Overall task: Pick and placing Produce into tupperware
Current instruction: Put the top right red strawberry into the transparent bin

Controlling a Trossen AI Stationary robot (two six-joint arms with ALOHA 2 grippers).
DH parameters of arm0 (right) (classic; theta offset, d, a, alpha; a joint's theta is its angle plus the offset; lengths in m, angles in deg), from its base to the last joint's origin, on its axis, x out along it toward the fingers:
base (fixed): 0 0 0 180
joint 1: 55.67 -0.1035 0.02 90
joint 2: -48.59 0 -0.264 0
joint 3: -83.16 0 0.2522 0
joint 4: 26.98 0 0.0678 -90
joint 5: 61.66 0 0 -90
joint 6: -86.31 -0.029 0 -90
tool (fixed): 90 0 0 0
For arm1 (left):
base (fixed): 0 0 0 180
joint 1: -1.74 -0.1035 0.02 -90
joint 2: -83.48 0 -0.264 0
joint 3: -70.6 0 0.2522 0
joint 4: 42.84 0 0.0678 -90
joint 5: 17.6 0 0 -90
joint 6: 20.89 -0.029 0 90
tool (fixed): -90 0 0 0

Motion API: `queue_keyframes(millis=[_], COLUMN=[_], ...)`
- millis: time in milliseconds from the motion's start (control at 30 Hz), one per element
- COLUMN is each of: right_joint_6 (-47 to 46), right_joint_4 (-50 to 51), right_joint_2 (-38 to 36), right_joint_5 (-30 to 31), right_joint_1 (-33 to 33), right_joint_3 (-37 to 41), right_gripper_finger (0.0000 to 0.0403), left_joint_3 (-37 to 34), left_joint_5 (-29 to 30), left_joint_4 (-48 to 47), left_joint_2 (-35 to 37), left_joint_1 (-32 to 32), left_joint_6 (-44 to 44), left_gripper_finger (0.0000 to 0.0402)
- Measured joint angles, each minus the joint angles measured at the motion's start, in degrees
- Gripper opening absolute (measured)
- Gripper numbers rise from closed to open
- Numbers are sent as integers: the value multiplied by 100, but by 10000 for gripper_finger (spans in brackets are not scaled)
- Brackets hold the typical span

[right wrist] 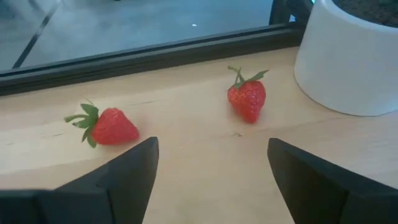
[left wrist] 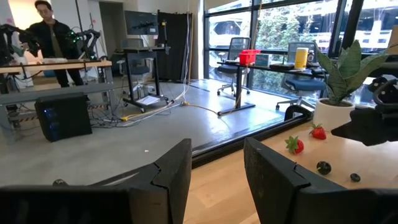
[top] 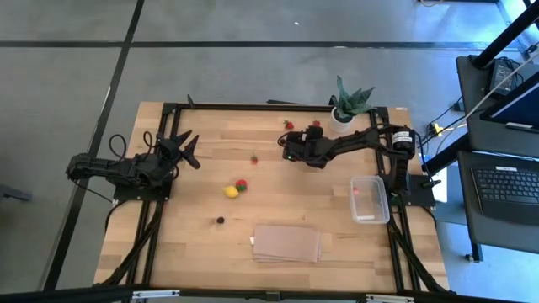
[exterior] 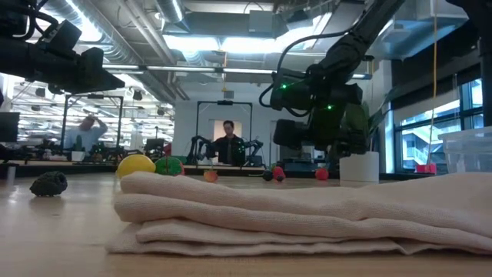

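The produce lies scattered on the wooden table. Two red strawberries (top: pixel 289 124) (top: pixel 316 124) sit near the far edge, with a small red piece (top: pixel 253 157), a yellow piece (top: pixel 231 192), a red-and-green piece (top: pixel 242 185) and a dark berry (top: pixel 221 220) nearer. The clear tupperware (top: pixel 369 199) stands at the right with a red piece (top: pixel 356 190) inside. My right gripper (right wrist: pixel 211 180) is open and hovers just short of the two strawberries (right wrist: pixel 109 126) (right wrist: pixel 247 99). My left gripper (top: pixel 187 145) is open and waits at the table's left.
A spiky green plant in a white pot (top: pixel 341 114) stands at the far edge, close to the right strawberry (right wrist: pixel 247 99). A folded tan cloth (top: pixel 286 243) lies near the front edge. A black frame rail (right wrist: pixel 155 53) runs along the far edge. People stand in the room beyond.
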Motion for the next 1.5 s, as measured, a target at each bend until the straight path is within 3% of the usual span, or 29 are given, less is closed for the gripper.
queue_keyframes(millis=[367, 967, 1500], right_joint_6=[20, 6, -155], right_joint_4=[27, 50, 26], right_joint_2=[0, 0, 0], right_joint_5=[27, -23, -559], right_joint_1=[-2, -2, 130], right_joint_3=[0, 0, -2], right_gripper_finger=[306, 397, 398], left_joint_3=[0, 0, 0], left_joint_5=[-1, -2, -2], left_joint_4=[0, 0, 0], left_joint_2=[0, 0, 0], left_joint_1=[1, -1, -1], left_joint_6=[4, 9, 11], left_gripper_finger=[140, 140, 140])
